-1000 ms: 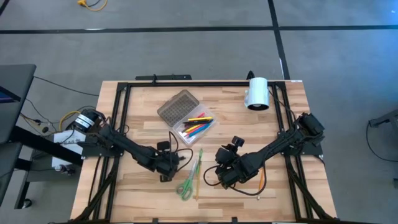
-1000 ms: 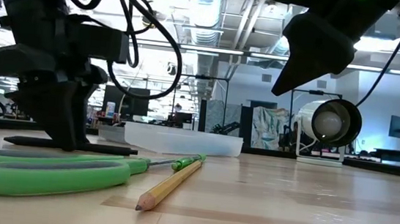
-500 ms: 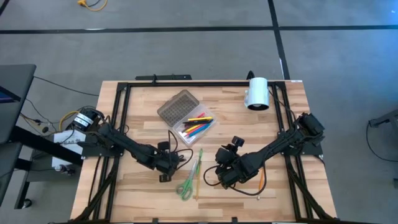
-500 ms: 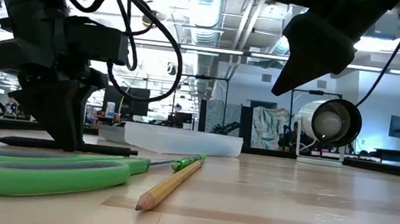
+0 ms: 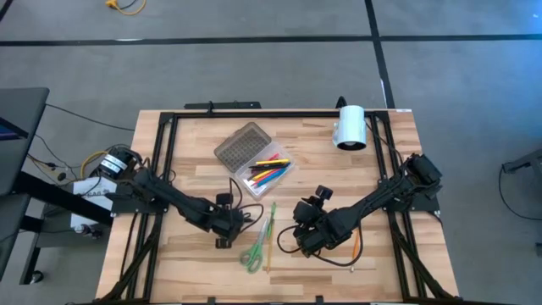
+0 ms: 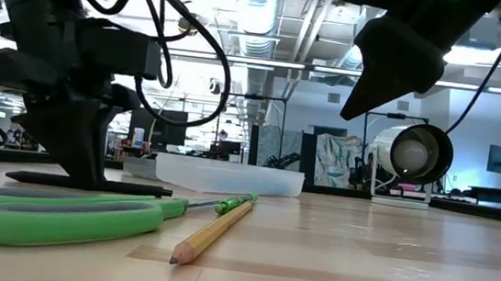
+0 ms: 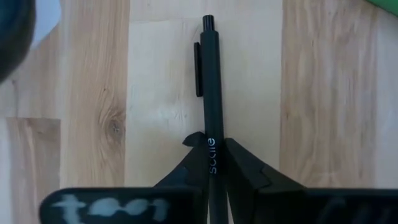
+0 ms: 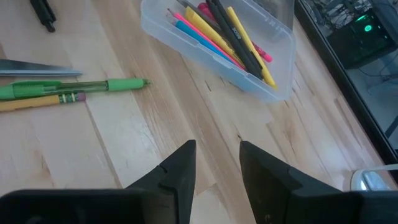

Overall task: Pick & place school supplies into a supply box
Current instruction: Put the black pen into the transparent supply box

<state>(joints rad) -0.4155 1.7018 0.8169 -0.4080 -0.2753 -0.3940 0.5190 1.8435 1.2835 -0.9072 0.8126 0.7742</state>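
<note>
A slim black pen (image 7: 210, 93) with a clip lies flat on the tabletop (image 5: 186, 254) near its middle, left of the green scissors (image 5: 253, 254). The left gripper (image 7: 211, 163) reaches straight down, fingers pinching the pen. The right gripper (image 8: 216, 163) hovers open nearby.

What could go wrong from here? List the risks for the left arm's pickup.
1. The left gripper is shut on the black pen near its middle, but the pen may still tilt or swing when lifted.
2. The green scissors and a yellow pencil lie close by on the table; a low sweep could knock them.
3. The supply box already holds several pens, so the pen may land crosswise.
</note>
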